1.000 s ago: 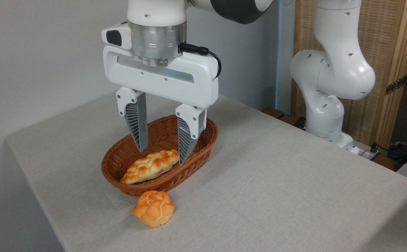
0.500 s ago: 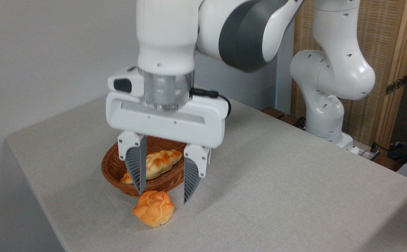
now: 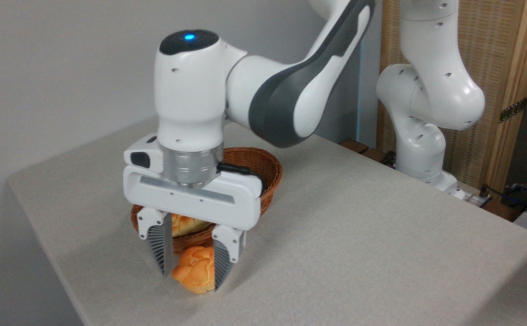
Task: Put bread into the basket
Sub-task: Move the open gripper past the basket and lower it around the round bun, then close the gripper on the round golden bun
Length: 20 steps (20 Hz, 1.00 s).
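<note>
Pincer [image 3: 190,280] low over the table [image 3: 358,235], fingers pointing straight down, one on each side of the bread [image 3: 194,269]. Bread (small knotted bun, golden-orange) sits on the cloth between the two ribbed fingers [image 3: 157,246], its lower edge showing just below the tips. Both fingers lie close against the bun's sides; they merely flank it, fully open, so it is not gripped. Directly behind the pincer, the basket [image 3: 263,170]: reddish-brown wicker, its near end hidden by the pincer body, its far rim rising to the right of the wrist. Inside the basket, just above and behind the fingers, a sliver of the paler braided loaf [image 3: 186,224] shows under the pincer's palm. Bread is outside the basket, just in front of its near wall. Blue light on top of the wrist joint above the pincer.
</note>
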Motion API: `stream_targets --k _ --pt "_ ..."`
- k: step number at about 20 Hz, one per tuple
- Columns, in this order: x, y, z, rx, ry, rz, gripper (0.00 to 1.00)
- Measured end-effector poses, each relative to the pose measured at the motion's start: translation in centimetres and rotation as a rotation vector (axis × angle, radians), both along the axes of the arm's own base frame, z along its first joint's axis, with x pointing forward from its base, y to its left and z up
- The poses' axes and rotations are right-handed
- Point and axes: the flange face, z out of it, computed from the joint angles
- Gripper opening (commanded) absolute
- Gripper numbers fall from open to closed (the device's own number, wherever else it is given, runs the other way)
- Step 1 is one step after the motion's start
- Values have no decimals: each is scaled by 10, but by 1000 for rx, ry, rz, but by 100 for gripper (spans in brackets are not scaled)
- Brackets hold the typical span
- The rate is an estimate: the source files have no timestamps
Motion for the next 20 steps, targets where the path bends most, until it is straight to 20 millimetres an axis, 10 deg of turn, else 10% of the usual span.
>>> stream_targets --k 5,15,20 --pt "6 -31 -21 -5 16 -36 100" --pt "-3 -31 -34 74 113 -215 97" --pt "-4 -30 -35 90 124 -243 44"
